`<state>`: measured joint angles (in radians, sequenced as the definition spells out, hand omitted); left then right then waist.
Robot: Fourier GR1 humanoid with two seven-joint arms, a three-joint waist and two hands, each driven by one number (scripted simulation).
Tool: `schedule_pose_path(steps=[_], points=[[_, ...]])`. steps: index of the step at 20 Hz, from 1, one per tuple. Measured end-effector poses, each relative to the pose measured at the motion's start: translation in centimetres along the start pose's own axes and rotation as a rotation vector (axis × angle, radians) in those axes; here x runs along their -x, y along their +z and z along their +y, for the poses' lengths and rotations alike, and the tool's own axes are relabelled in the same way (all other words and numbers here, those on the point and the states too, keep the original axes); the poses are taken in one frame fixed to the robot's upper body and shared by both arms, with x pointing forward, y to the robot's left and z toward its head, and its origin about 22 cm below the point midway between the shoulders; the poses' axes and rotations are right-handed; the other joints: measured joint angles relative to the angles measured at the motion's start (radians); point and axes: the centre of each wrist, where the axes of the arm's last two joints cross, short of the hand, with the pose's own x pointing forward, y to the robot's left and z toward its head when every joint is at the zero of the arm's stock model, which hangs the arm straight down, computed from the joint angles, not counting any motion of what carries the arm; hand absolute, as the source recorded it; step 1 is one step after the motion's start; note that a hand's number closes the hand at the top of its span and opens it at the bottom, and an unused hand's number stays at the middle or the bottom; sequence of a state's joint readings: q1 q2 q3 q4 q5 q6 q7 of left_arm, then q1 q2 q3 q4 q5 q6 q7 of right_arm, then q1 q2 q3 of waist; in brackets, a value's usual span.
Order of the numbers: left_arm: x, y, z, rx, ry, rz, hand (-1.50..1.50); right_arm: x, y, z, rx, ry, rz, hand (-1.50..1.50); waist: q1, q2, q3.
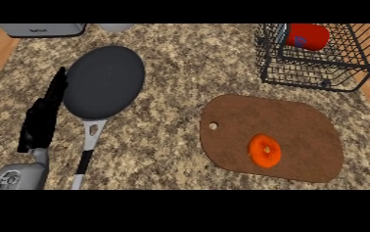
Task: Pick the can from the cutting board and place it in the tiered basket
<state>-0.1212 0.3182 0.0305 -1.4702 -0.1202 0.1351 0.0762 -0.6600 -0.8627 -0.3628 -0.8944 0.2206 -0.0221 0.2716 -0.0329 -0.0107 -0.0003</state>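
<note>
The can (306, 35) is seen lodged in the tiered basket (311, 72), far right of the left hand (43, 116), which is held straight-fingered and empty at the counter's (173, 128) edge, apparently resting.

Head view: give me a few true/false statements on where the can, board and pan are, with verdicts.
1. The red can is inside the wire basket. True.
2. The cutting board holds the can. False: only an orange round item lies on it.
3. The frying pan sits left of the board. True.
4. The right robot hand is over the basket. False: it is not in view.
5. The left robot hand holds the pan's handle. False: it is beside the pan, fingers straight, holding nothing.
</note>
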Motion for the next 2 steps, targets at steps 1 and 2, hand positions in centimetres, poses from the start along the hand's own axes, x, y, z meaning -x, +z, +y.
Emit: schedule_pose_path(steps=[1,2], points=[[0.0,-0.1,0.1,0.0,-0.002,0.001,0.0,1.0,0.4,-0.9,-0.004,-0.016,-0.004,-1.5,-0.003,0.0,0.0],[-0.1,-0.1,0.2,0.001,0.001,-0.001,0.0,1.8,0.7,-2.2,-0.002,-0.032,-0.01,-1.5,-0.005,0.0,0.0]])
